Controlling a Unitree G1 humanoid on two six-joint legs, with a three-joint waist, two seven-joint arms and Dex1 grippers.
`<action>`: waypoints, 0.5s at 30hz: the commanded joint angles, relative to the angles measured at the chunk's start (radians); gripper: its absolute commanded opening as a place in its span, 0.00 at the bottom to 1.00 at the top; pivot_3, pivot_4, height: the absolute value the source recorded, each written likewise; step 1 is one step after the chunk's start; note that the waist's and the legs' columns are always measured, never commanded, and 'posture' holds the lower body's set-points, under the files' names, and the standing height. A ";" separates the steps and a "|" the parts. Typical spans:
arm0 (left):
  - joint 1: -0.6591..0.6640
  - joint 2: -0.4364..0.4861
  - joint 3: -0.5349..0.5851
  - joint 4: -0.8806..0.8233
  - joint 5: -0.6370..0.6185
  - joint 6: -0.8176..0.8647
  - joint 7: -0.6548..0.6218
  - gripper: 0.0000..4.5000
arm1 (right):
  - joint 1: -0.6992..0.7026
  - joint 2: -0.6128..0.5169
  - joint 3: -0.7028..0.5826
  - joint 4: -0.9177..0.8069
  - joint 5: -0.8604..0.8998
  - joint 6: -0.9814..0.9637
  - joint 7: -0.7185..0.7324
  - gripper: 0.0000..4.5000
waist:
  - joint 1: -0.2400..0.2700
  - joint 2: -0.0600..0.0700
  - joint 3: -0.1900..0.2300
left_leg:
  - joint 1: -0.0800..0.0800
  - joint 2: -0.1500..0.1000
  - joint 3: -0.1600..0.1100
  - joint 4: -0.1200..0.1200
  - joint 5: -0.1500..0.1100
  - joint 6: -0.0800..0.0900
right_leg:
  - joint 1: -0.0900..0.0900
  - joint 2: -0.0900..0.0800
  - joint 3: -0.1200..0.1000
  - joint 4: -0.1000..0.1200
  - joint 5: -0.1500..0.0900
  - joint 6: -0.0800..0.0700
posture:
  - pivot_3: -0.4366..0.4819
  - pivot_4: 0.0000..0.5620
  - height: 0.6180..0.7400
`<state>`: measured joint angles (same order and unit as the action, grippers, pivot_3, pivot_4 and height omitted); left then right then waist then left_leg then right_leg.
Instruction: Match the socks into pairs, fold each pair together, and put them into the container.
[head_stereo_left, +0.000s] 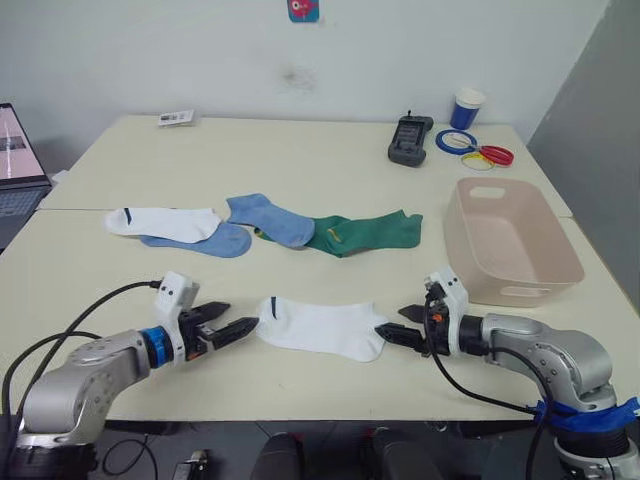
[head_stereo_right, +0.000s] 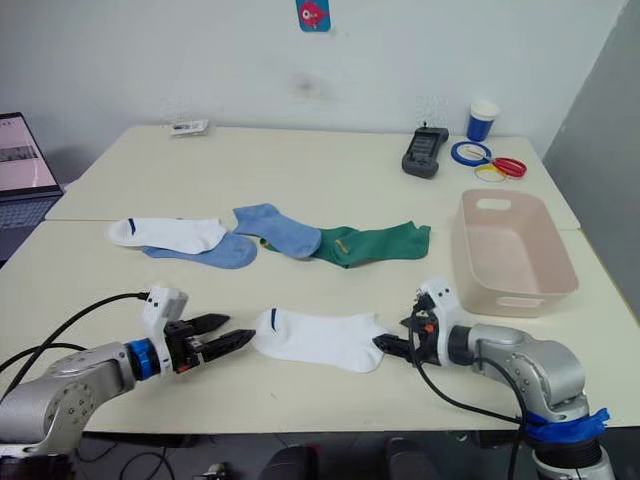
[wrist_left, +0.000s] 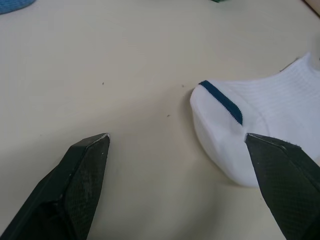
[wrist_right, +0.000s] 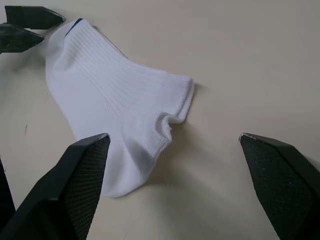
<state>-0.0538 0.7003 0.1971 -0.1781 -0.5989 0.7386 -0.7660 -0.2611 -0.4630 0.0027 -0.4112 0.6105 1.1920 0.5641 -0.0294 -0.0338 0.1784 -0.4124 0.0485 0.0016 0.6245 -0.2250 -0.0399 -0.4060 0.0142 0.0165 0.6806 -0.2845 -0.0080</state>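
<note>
A white sock (head_stereo_left: 322, 328) is laid flat between the left gripper (head_stereo_left: 228, 331) and the right gripper (head_stereo_left: 398, 333), both with fingers spread apart and nothing held; it is judged light, limp and prone to bunching, best pinched at the striped toe end by the left and at the cuff by the right. Farther out, a second white sock (head_stereo_left: 165, 222), two light blue socks (head_stereo_left: 268, 220) and the green socks (head_stereo_left: 368, 232) are overlapped in a row. The container (head_stereo_left: 510, 242) is set empty just beyond the right gripper, nothing being seen in the way.
</note>
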 joint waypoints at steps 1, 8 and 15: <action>-0.025 -0.033 -0.059 0.008 0.044 -0.025 0.019 0.81 | -0.002 0.003 0.006 -0.004 0.005 -0.017 -0.009 0.91 | 0.000 0.000 0.000 | 0.000 0.000 0.000 0.000 0.000 0.000 | 0.000 0.000 0.000 0.000 0.000 0.000 | 0.48 0.27 1.00; 0.016 -0.017 -0.081 -0.035 0.076 -0.051 -0.008 0.30 | -0.006 0.016 0.019 -0.002 0.021 -0.021 -0.002 0.37 | 0.000 0.000 0.000 | 0.000 0.000 0.000 0.001 0.000 0.000 | 0.000 0.000 0.000 0.001 0.001 0.001 | 0.48 0.27 1.00; 0.081 -0.035 -0.020 -0.100 0.045 -0.027 0.038 0.00 | -0.009 0.015 0.016 0.006 0.024 -0.040 0.014 0.01 | -0.001 0.000 0.000 | 0.000 0.000 0.000 0.002 0.000 0.000 | 0.000 0.000 0.000 0.000 0.001 0.001 | 0.48 0.27 1.00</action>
<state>0.0099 0.6686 0.1545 -0.2442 -0.5406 0.6976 -0.7394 -0.2607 -0.4444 0.0249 -0.3884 0.6145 1.1744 0.5657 -0.0306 -0.0338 0.1783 -0.4124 0.0488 0.0017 0.6260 -0.2250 -0.0398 -0.4056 0.0141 0.0166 0.6811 -0.2837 -0.0067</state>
